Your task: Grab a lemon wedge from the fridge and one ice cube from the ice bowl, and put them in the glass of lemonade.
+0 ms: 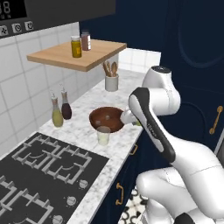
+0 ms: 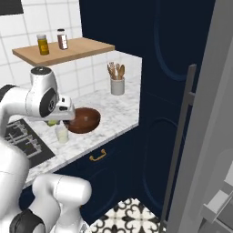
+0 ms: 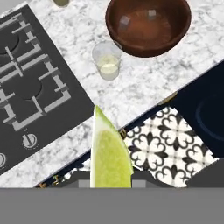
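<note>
— The two-finger gripper (image 3: pixel 111 186) is pinched nearly shut on the pale yellow-green lemon wedge (image 3: pixel 109 153); seen from the hand, the slice stands up between the tips, point uppermost.

— Where is it over the counter?

— Not above its target, I'd say. From the hand, the small clear glass of pale lemonade (image 3: pixel 107 60) sits ahead on the white marbled counter (image 3: pixel 144 83), and the wedge seems to hang nearer the counter's front edge, with the patterned black-and-white floor tiles (image 3: pixel 170 144) showing beside it.

— So letting go now would be a mistake.

— Likely. The slice could land on the marble or go over the edge to the floor. The glass mouth is narrow, so even a slight offset may bounce it off the rim.

— And the wide dark-brown wooden ice bowl (image 3: pixel 148 26)?

— Just behind the glass, very close; whether they touch I cannot tell. It holds a couple of pale ice cubes (image 3: pixel 124 20). Overshooting might drop the wedge in there instead.

— Anything else?

— The black gas hob (image 3: pixel 30 87) lies to one side of the glass. Coming down carelessly, the hand might knock the tumbler over.
</note>
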